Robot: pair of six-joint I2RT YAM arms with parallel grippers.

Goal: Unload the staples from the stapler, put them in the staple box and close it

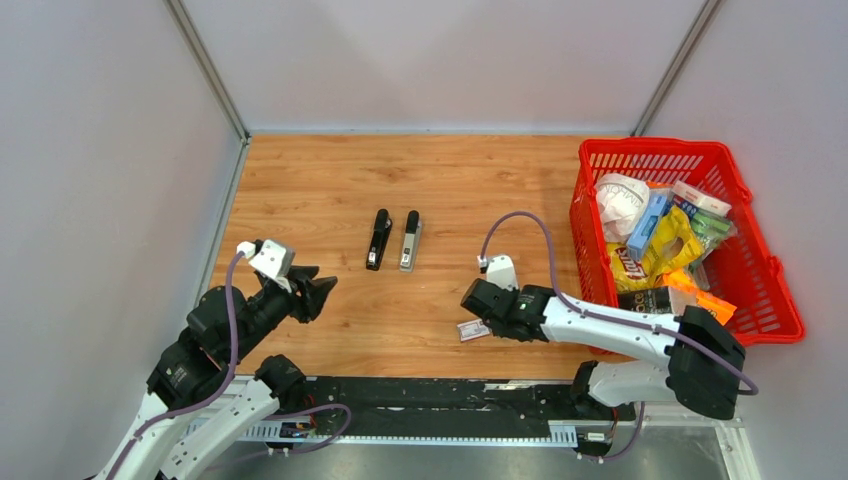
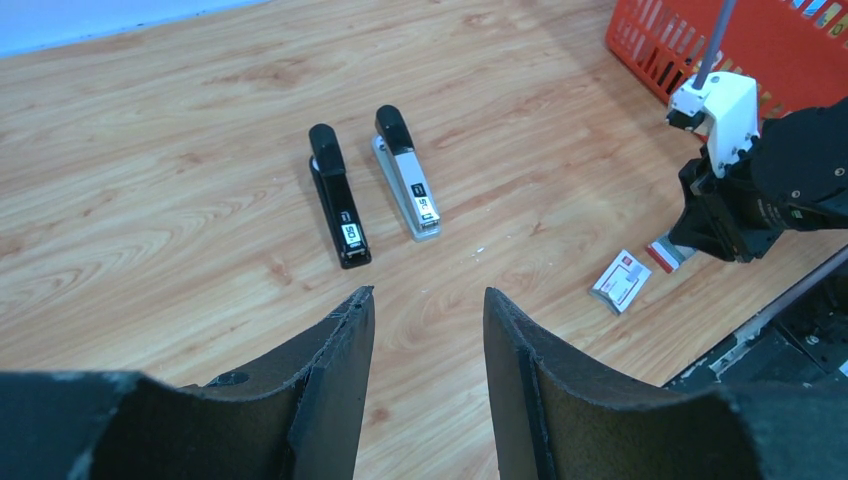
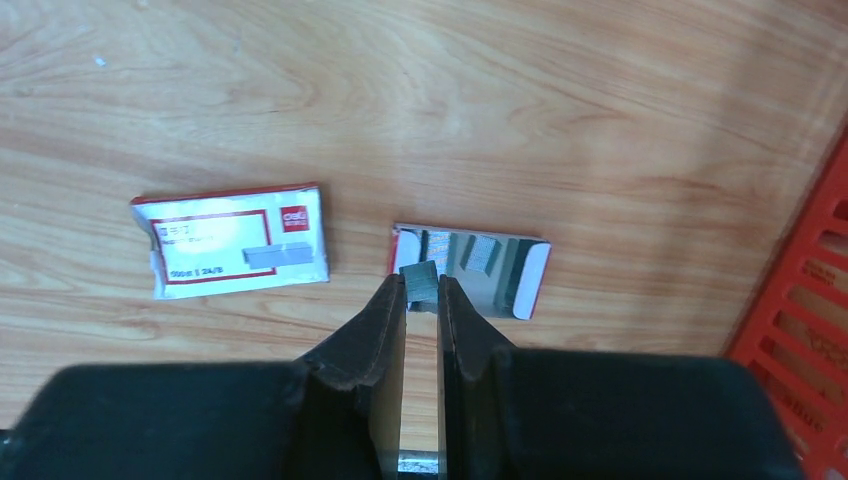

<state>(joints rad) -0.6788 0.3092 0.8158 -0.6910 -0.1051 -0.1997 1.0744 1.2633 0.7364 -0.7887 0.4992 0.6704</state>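
Right gripper is clamped on the staples, a short ribbed strip pinched near its end, over the open tray; the box lies at the tray's 9 o'clock. The strip should be light, stiff yet brittle at its glued joints, and slick, so grip across the flat sides. Left gripper stands apart, empty. Farther off, toward its 2 o'clock, lie the black stapler and grey stapler.
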